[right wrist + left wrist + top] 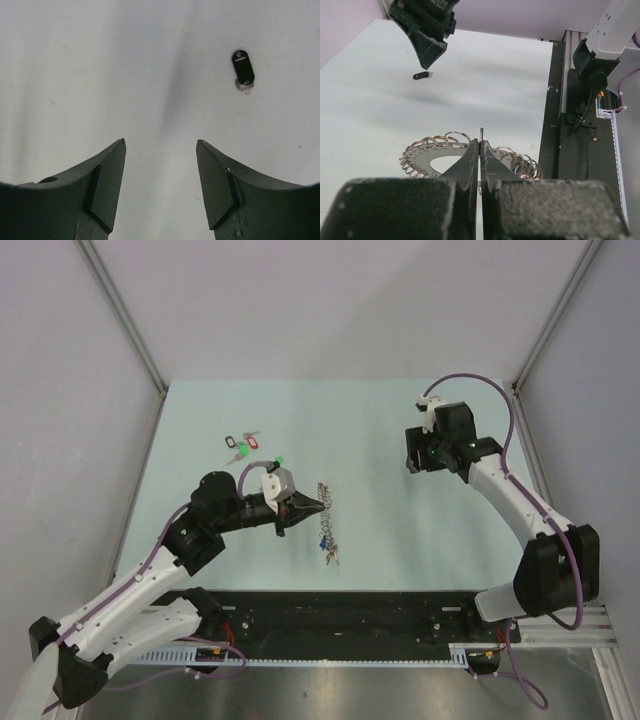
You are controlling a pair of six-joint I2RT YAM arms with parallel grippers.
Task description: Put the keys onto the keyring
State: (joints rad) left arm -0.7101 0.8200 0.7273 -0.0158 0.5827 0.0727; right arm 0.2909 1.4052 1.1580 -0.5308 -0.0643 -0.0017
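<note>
Closest to the lens in the left wrist view, the left gripper (480, 146) has its black fingers pressed together on a thin edge of the wide silvery keyring of coiled metal loops (420, 155). From above, that ring (325, 525) trails toward the arm bases across the pale matte table (380, 420), near its middle. Whether its far end is lifted off the surface I cannot tell.

The right gripper (160, 145) hangs over the far right of the table with its dark jaws spread and nothing between them. A small silver key with a black plastic tag (242, 66) lies flat on the bare surface, ahead of and to the right of those jaws, apart from both fingers. Three more tagged keys, black (232, 439), red (249, 443) and green (242, 453), sit clustered at the far left.

Judging from this, the step in hand is fetching a key while the left arm holds the ring ready. The next move calls for shifting the right jaws over the black tag, lowering, and pinching the tag so that its small metal loop stays exposed for threading.

Room is generous: open table lies between the two arms, and the right wall and its metal post stand well apart from the key. The black rail at the near edge is the only ledge close to the ring's trailing end.
</note>
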